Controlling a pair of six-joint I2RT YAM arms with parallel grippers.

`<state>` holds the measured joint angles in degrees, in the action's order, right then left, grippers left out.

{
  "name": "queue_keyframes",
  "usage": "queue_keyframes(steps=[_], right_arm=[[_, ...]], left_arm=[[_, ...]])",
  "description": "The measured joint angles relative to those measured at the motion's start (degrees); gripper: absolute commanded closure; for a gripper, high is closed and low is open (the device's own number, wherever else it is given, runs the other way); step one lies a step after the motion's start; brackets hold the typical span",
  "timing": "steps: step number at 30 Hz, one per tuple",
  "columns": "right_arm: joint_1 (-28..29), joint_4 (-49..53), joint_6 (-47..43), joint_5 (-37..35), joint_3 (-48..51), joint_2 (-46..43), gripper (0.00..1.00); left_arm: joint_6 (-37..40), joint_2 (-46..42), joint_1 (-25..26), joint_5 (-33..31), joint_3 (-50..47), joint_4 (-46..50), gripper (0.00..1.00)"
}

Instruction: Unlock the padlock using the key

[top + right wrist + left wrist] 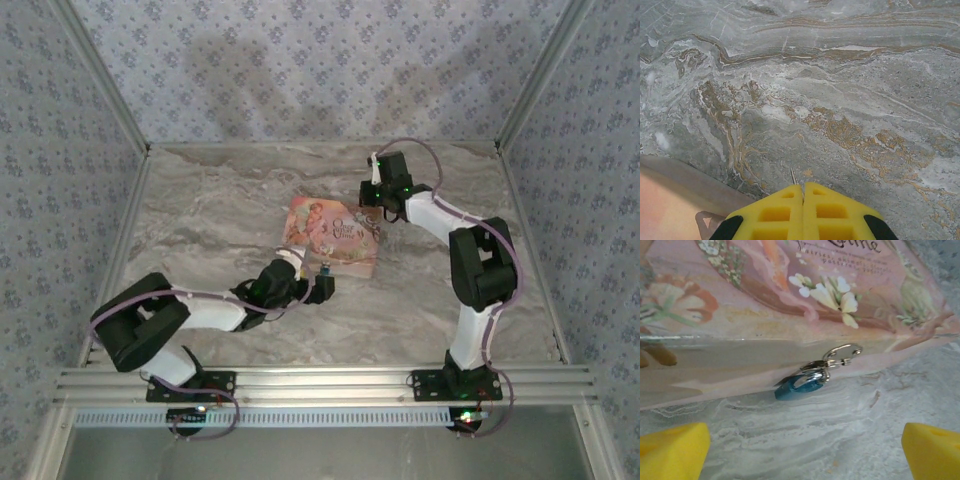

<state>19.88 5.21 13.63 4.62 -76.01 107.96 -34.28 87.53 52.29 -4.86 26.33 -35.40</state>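
From the near edge of the marble-patterned table, my left arm reaches in toward the middle. The left gripper sits low, just short of the near side of the pink illustrated box. Its jaws are spread wide. In the left wrist view the two yellow fingertips sit at the bottom corners with bare table between them, and they touch nothing.

Straight ahead of that gap is the padlock, a small blue-teal body tilted against the box's near side wall and resting on the table where wall and table meet. Silvery metal crosses its top and runs up to a silvery loop on the box's side, just below the lid edge. I cannot tell whether the shackle is closed. From above, the padlock is a speck at the box's near edge, near the middle of that edge, just beyond my left fingers.

The box lies flat, roughly mid-table, with its printed lid up and turned a little askew to the table edges.

Farther out, at the box's far right corner, the right gripper hangs over bare table with its yellow fingers pressed together. A thin pale metal sliver pokes out at the seam — what it is, I cannot tell. A peach corner of the box shows just beside those fingers.
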Motion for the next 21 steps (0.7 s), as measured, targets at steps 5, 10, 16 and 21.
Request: queue_keyframes(steps=[5,10,16,21], right_arm=[[0.2,0.0,-0.2,0.0,0.0,0.6,1.00],[0.3,-0.1,-0.2,0.0,0.5,1.3,1.00],[0.5,-3.0,-0.2,-0.5,1.9,1.7,1.00],[1.1,-6.3,-0.2,-0.7,3.3,1.7,1.00]], left_arm=[[2.8,5.8,2.5,-2.3,1.7,-3.6,0.02],[4.4,10.7,3.0,-2.7,5.3,-6.1,0.02],[5.8,13.9,3.2,-1.9,7.6,-7.8,0.07],[7.0,15.3,3.2,1.4,8.0,-10.1,0.09]])
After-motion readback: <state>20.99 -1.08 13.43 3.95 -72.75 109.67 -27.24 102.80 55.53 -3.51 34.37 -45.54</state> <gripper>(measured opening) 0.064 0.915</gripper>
